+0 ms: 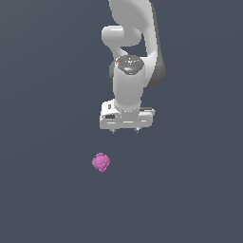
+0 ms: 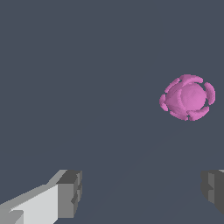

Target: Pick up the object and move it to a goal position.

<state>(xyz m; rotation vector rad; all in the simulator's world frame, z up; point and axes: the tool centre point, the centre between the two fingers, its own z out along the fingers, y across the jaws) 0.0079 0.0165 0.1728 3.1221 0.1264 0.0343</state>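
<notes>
One pink ball (image 1: 100,162) on a bare dark floor, that is all I have to work with. From the exterior view, it sits a little below the middle of the frame, toward the left. My gripper (image 1: 125,130) hangs above it, just past centre and to the right, fingertips pointing down and well clear of the ball. Nothing between my jaws: they are spread wide and empty.

Over to the wrist view now. The ball shows in the upper right of the frame, raspberry-bumpy, with little lobes ringing a rounder core. My two fingertips (image 2: 70,194) poke in at the lower corners, far apart, and the ball lies toward the right side of the gap between them, so I am not lined up yet.

How will it handle? I judge it light and a little narrower than my open span, so closing on it should be easy. Round and lumpy, though, it may roll or squirt out. Best grip: straight across its middle, pads square on opposite lobes.
</notes>
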